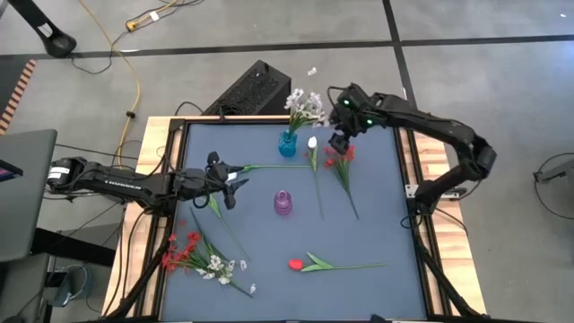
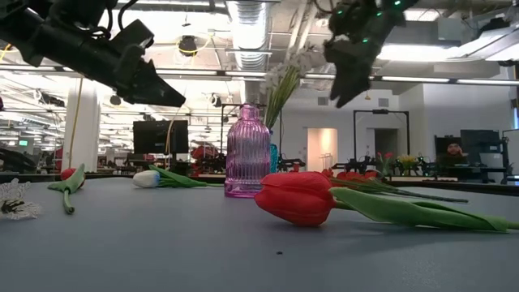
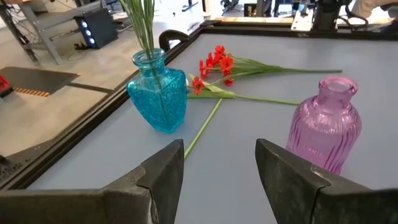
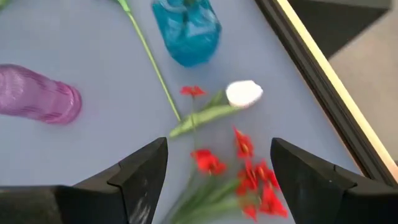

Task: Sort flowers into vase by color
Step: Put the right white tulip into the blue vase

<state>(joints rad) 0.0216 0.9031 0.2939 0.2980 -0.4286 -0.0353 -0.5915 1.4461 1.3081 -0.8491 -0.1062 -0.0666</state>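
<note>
Right claw (image 1: 340, 143) spread wide, empty, above red spray (image 1: 341, 159) beside blue vase (image 1: 287, 144); left claw (image 1: 230, 183) also spread, empty, left of purple vase (image 1: 282, 203)

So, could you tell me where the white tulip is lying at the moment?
In the high view the white tulip lies on the table's far right half, just right of the blue vase, beside the red spray and below the open right gripper.

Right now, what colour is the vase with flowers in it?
Blue; the vase shows best in the left wrist view.
</note>
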